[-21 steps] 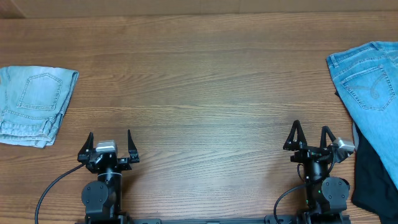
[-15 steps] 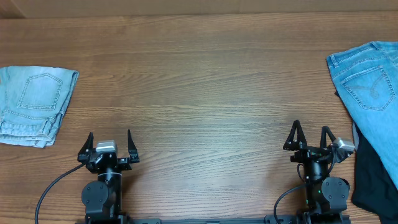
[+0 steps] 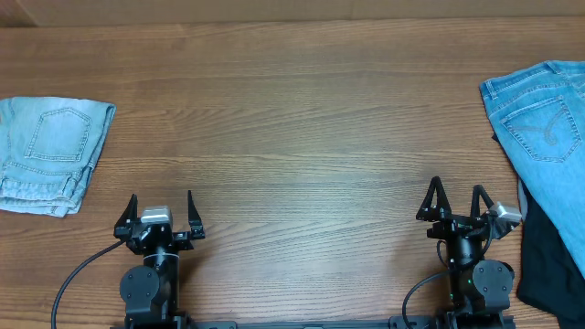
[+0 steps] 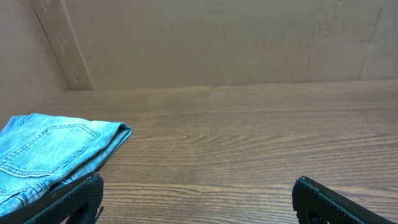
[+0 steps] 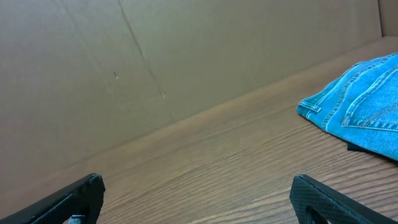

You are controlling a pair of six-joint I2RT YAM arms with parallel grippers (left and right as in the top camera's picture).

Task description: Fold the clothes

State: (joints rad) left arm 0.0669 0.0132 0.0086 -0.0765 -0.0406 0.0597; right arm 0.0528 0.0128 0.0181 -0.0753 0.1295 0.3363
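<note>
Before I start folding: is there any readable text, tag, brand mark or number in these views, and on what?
No readable text anywhere.
medium-blue jeans: curved pocket stitching only, no legible tag.
pale folded jeans: plain seams, no label.
black garment and table: no print visible.

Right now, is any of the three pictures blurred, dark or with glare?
Overhead: sharp, even light, no glare on the table. Left wrist: the pale jeans are clear, the pincer fingers dark and soft. Right wrist: the same, medium-blue jeans clear.
</note>
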